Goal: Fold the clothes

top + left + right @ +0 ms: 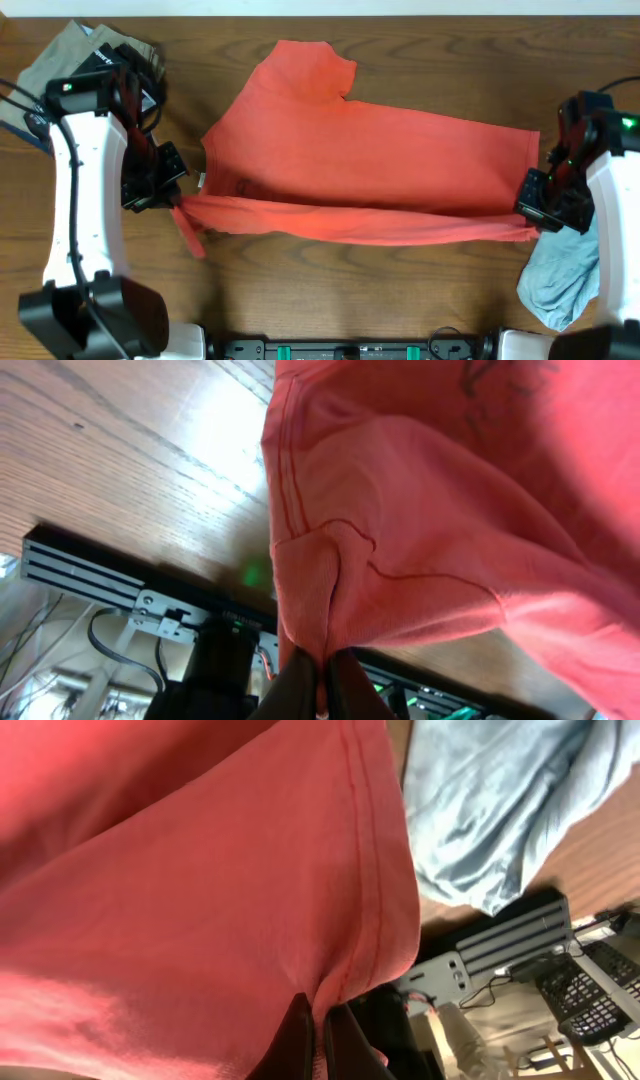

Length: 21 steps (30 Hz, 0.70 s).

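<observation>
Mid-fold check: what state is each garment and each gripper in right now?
coral-red T-shirt: spread on the table, near edge lifted and stretched between both grippers.
left gripper: shut on one end of that edge.
right gripper: shut on the other end.
pale blue garment: crumpled, unfolded, by the right gripper.
khaki and dark clothes: stacked, folded, far left corner.

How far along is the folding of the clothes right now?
Partway. Done: the coral-red short-sleeved T-shirt lies spread on the wooden table. In hand: the left gripper and right gripper are each shut on an end of its near edge, stretching it between them. Left: every fold of the shirt, plus the crumpled pale blue-grey garment beside the right gripper, not yet folded.
</observation>
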### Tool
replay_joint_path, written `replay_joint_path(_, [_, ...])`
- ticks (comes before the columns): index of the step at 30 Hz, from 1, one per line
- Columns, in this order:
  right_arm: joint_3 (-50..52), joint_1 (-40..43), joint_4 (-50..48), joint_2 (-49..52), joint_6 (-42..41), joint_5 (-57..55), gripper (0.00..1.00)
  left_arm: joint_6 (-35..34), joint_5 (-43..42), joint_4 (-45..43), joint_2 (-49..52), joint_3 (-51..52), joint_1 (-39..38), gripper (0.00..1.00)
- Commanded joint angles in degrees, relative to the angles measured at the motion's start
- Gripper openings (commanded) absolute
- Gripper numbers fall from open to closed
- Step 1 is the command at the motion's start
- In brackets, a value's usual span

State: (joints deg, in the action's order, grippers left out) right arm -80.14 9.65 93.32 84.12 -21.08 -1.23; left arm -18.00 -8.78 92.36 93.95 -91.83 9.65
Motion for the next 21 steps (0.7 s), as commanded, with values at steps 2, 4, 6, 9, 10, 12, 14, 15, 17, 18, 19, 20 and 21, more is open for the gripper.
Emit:
replay_joint_path(2, [0.37, 0.79, 2.45, -5.01, -2.67, -0.48, 0.01, -0.07, 0.96, 4.46, -5.75, -0.09, 0.28, 0.06])
replay_joint_path(4, [0.37, 0.9, 3.39, -7.67, -3.15, -1.4, 0.01, -0.09, 1.4, 4.46, -8.41, -0.09, 0.28, 0.06])
replay_joint_path(6, [0.37, 1.03, 3.76, -10.08, -4.52, -3.08, 0.01, -0.11, 2.6, 4.39, -11.08, -0.09, 0.28, 0.06])
replay_joint_path(9, [0.37, 1.22, 3.69, -12.79, -4.61, -3.21, 0.01, -0.15, 2.82, 2.89, -13.81, -0.09, 0.28, 0.06])
replay_joint_path(10, [0.37, 1.2, 4.0, -13.33, -4.59, -3.06, 0.01, -0.52, 2.8, 2.23, -14.38, -0.09, 0.28, 0.06])
replay_joint_path(12, [0.37, 1.2, 4.0, -13.88, -3.19, -0.85, 0.01, -0.59, 2.82, 1.73, -14.56, -0.09, 0.28, 0.06])
replay_joint_path(14, [0.39, 1.2, 4.0, -14.16, -1.73, 2.84, 0.01, -0.59, 2.82, 1.51, -14.21, -0.09, 0.28, 0.06])
replay_joint_path(15, [0.39, 1.2, 4.02, -14.16, -1.53, 4.09, 0.01, -0.59, 2.82, 1.4, -14.01, -0.07, 0.28, 0.06])
replay_joint_path(17, [0.42, 1.2, 4.0, -14.14, -1.55, 4.7, 0.01, -0.61, 2.82, 0.83, -13.33, -0.02, 0.28, 0.06])
replay_joint_path(18, [0.52, 1.2, 4.0, -14.14, -1.55, 4.46, 0.01, -0.66, 2.82, 0.35, -12.94, 0.02, 0.28, 0.06])
replay_joint_path(19, [0.7, 1.2, 4.0, -14.14, -1.55, 4.37, 0.01, -0.76, 2.82, -0.04, -12.55, 0.07, 0.28, 0.06])
replay_joint_path(20, [0.92, 1.2, 4.0, -14.14, -1.55, 4.37, 0.01, -0.76, 2.82, -0.59, -12.11, 0.11, 0.28, 0.06])
replay_joint_path(21, [1.25, 1.2, 4.0, -14.14, -1.57, 4.37, 0.01, -0.76, 2.82, -1.07, -11.72, 0.13, 0.28, 0.06])
